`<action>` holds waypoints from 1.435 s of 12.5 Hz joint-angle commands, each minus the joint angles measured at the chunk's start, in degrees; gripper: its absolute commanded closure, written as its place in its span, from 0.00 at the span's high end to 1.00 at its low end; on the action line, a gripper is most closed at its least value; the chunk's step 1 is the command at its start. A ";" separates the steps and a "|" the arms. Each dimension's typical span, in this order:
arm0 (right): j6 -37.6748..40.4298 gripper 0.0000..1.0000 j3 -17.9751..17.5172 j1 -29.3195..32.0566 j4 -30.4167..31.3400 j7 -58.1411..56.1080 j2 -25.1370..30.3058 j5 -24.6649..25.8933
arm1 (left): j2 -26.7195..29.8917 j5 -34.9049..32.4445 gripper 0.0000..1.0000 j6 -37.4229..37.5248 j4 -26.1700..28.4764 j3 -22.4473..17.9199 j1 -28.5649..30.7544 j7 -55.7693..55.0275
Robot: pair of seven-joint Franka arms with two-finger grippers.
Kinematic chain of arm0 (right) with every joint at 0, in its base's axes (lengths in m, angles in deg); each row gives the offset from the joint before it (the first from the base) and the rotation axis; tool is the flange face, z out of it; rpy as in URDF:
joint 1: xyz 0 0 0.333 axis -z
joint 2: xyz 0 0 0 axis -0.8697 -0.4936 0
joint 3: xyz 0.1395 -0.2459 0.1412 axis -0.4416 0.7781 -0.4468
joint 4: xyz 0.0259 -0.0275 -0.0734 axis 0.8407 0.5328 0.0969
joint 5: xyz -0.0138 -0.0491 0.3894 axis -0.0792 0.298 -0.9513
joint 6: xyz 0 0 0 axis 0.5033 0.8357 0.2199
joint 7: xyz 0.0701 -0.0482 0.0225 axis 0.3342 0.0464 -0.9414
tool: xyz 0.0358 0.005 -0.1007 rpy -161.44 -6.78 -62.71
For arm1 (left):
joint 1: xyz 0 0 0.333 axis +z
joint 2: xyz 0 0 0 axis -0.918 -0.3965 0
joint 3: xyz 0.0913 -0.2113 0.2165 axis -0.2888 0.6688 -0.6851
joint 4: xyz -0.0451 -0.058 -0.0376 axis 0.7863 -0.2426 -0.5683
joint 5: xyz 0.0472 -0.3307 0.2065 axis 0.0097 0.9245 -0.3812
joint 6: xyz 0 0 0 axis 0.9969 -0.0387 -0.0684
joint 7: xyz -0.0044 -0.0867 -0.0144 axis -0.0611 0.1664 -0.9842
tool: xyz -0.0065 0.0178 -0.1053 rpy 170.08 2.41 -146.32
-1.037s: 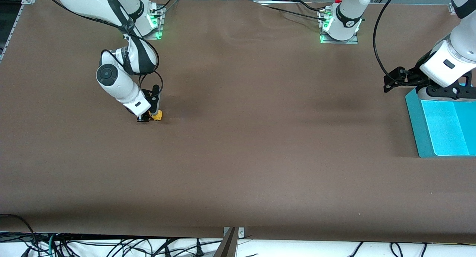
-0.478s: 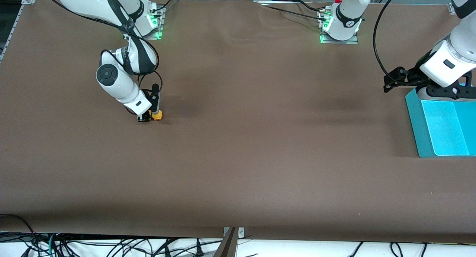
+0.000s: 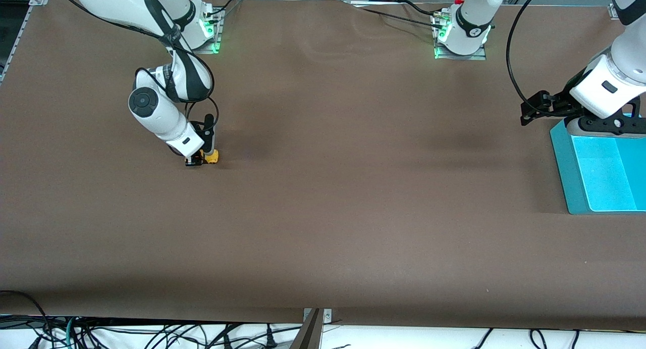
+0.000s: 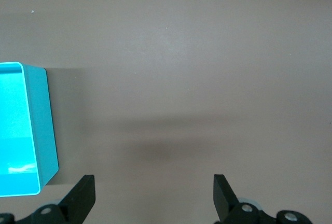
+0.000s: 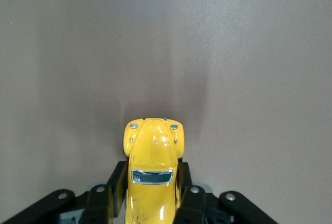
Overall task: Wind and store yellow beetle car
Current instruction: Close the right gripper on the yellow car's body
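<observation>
The brown table (image 3: 323, 197) fills nearly the whole front view. At that frame's right edge, toward the left arm's end, sits a turquoise bin (image 3: 565, 167). The left gripper (image 4: 154, 200) waits above the table just beside the bin, fingers spread wide with nothing between them. In the upper left of the front frame the right gripper (image 3: 201, 160) is down at the table surface, its fingers (image 5: 189, 195) pressed against both flanks of the yellow beetle car (image 5: 152, 175), whose hood pokes out ahead of the fingertips.
</observation>
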 commanded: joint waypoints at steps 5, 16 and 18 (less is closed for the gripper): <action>1.35 0.34 -0.10 5.90 1.05 -9.51 0.42 -0.13 | -1.00 -1.60 1.00 1.41 -2.11 0.32 0.13 -0.12; 3.19 0.34 1.92 16.36 0.96 -25.07 -0.37 -0.13 | -1.00 -1.51 1.00 1.41 -2.11 0.32 0.13 -0.12; 3.19 0.34 2.71 17.86 0.87 -28.14 -0.46 -0.22 | -1.00 -1.60 1.00 1.41 -2.11 0.32 0.13 -0.12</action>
